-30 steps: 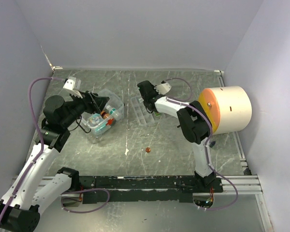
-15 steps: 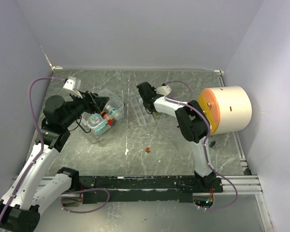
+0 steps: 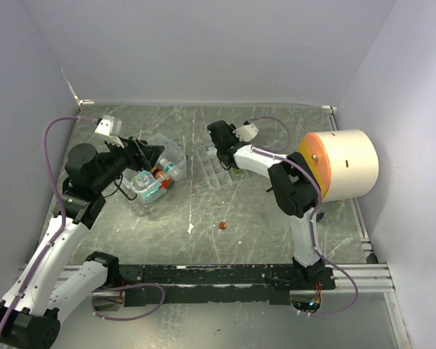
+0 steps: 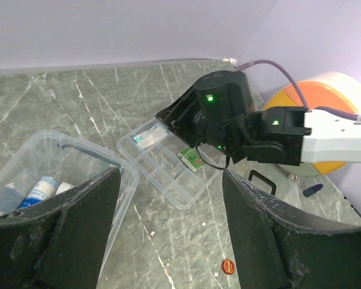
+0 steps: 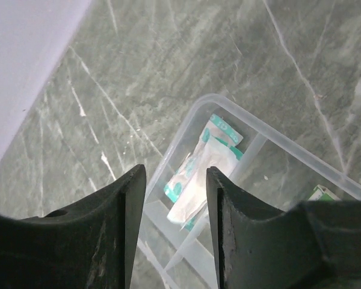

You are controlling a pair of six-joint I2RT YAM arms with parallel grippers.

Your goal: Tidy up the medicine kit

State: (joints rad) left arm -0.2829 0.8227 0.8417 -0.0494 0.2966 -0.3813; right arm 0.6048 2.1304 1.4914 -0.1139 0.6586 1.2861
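We find the medicine kit in two parts on the table: its clear box (image 4: 78, 147) on the left, and its divided tray (image 4: 162, 174) lying out of it, just to the right. The right gripper (image 5: 173, 180) hangs low over the tray's far end, fingers apart and nothing between them. White-and-green sachets (image 5: 198, 168) lie loose in the compartment below the gap. The left gripper (image 4: 168, 186) hovers over the box, jaws wide apart and empty. Our chief worry is the tray, which looks light. A finger that clips its wall on the way up could drag or tip it and spill the sachets and the green packet (image 4: 191, 159). The two arms are also near each other, so reaching for the tray together risks a knock. The small orange piece (image 3: 221, 226), well apart on the near side, could be forgotten.
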